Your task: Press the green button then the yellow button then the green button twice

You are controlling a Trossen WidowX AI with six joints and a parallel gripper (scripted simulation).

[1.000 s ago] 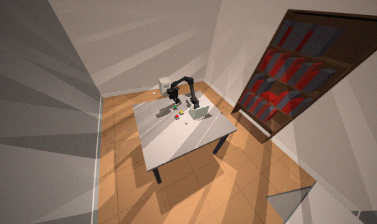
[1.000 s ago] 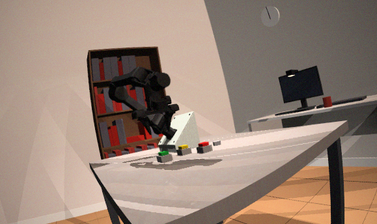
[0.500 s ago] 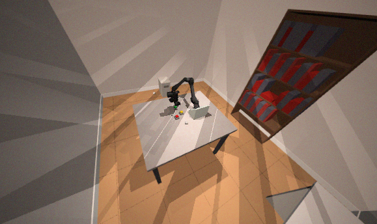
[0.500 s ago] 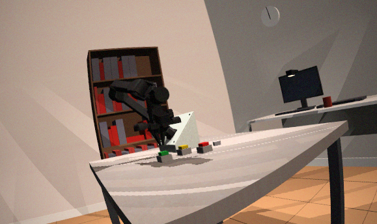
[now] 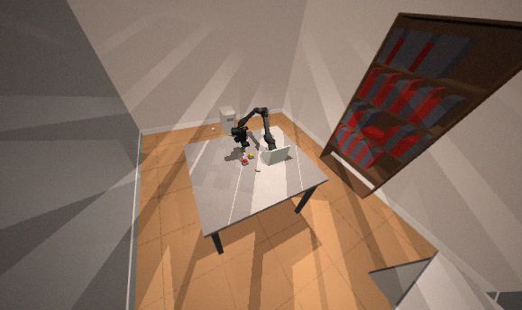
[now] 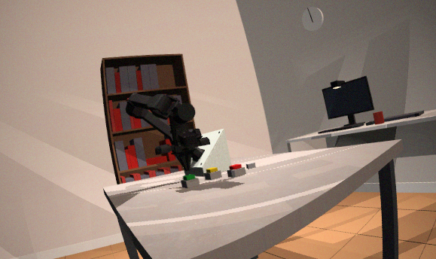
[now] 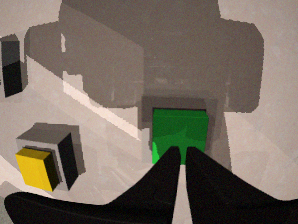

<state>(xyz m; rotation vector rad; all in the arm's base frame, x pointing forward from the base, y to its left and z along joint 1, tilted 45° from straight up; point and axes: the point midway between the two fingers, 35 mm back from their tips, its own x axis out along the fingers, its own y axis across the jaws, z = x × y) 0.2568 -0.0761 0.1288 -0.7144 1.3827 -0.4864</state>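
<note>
Wrist view: the gripper has its two fingers pressed together with nothing between them, tips overlapping the lower part of the green button; whether they touch the cap I cannot tell. That button sits on the table, its cap raised above a grey housing in the exterior view. From above, the table's far edge is nearer to it than the front edge, which lies well apart. The yellow button is near the green one, a gap between their housings. The red button is farther from green, and a small grey block farther still. A pale slanted panel stands beyond yellow as seen from green, on the table. Well apart from the green button, off the table, a brown bookshelf holds red and grey books on several shelves. A red mug stands on a desk, also well apart from green; its inside is hidden.
</note>
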